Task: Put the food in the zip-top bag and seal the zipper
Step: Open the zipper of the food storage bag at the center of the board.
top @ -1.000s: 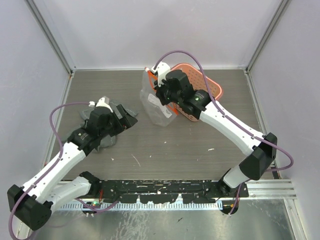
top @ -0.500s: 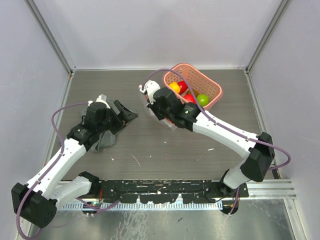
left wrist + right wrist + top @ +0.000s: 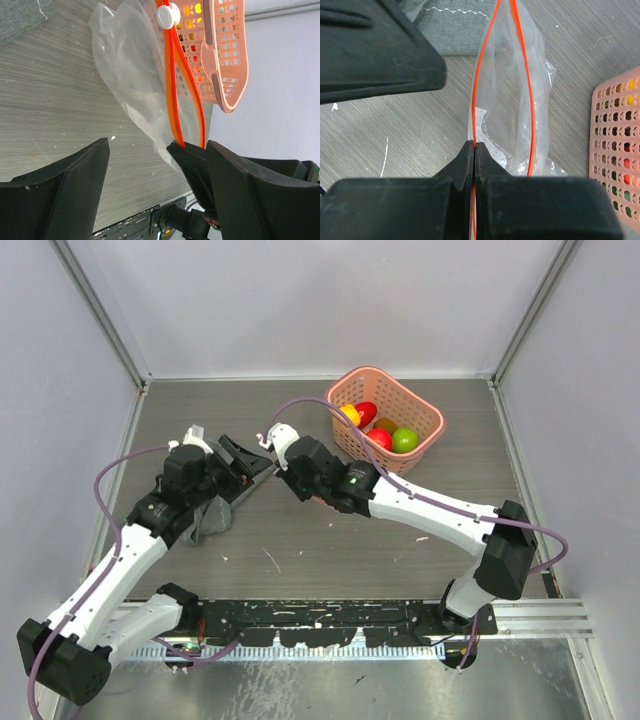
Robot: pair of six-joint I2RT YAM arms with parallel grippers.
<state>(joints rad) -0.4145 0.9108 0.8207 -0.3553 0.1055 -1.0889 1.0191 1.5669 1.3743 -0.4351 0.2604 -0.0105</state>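
while right gripper (image 3: pixel 474 150) pinches the zipper (image 3: pixel 474 107), left gripper (image 3: pixel 155 150) gapes.

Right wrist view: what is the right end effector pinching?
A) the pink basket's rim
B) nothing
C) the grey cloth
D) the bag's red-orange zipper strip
D: the right end effector is shut on one strip of the zipper of the zip-top bag, whose mouth gapes open.

From above, your right arm (image 3: pixel 420 508) hides most of the zip-top bag (image 3: pixel 510 100); the left wrist view's top edge crops the pink basket (image 3: pixel 225 50) and grey cloth (image 3: pixel 20 15).
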